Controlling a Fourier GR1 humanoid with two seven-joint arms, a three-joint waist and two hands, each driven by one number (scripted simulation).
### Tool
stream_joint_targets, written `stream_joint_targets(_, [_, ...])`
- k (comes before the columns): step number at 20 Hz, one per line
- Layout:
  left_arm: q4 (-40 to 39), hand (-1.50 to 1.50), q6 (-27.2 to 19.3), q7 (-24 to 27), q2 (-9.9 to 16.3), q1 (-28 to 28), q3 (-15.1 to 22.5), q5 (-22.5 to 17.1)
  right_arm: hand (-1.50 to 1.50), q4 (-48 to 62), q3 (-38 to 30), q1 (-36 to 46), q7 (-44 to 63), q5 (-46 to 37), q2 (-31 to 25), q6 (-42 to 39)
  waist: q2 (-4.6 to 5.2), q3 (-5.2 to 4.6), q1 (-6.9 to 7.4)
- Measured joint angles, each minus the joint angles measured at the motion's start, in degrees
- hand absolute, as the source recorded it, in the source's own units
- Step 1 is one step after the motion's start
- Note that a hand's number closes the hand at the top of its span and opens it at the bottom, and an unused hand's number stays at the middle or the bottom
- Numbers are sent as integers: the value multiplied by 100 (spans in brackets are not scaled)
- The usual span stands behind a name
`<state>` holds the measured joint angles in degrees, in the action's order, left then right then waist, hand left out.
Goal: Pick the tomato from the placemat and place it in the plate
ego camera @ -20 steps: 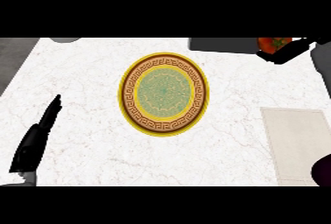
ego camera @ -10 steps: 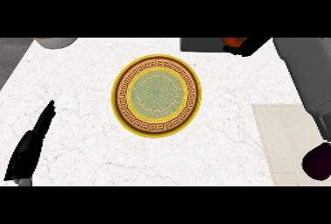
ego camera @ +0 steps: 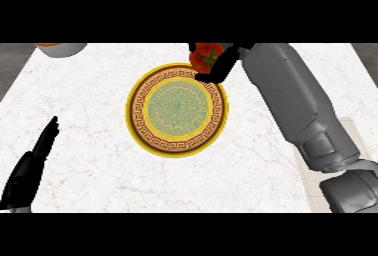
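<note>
Red round tomato (ego camera: 204, 55) | right hand (ego camera: 221, 62) fingers curled | patterned round plate (ego camera: 177, 110)

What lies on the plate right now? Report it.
The plate shows its patterned face bare. The right hand, curled round the tomato, hangs at the far rim and covers a small part of it; what sits there cannot be seen.

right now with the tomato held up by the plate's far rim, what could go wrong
The right hand holds the tomato over the far rim of the plate, not its middle. Let go here, it could strike the rim and roll onto the counter. The fingers also hide part of the tomato, so how it is held is hard to judge.
</note>
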<state>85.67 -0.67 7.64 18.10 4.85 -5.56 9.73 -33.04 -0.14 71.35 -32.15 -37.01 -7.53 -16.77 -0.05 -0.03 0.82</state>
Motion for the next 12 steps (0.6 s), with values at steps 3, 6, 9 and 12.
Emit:
stream_joint_targets(3, [-92,0,-12,56,-38,-43,-13,33,150,7,208,-27,260,-162,335,16,6,0,-7])
stream_joint_targets(6, [-115,0,-41,71,-112,-88,24,87,150,136,530,-149,351,-186,550,238,18,0,33])
stream_joint_targets(9, [-179,0,-52,29,-139,-210,36,148,150,298,876,-191,465,-30,654,332,30,0,77])
stream_joint_targets(12, [-200,0,-26,63,-166,-251,82,182,150,562,1097,-224,595,331,704,341,50,-2,188])
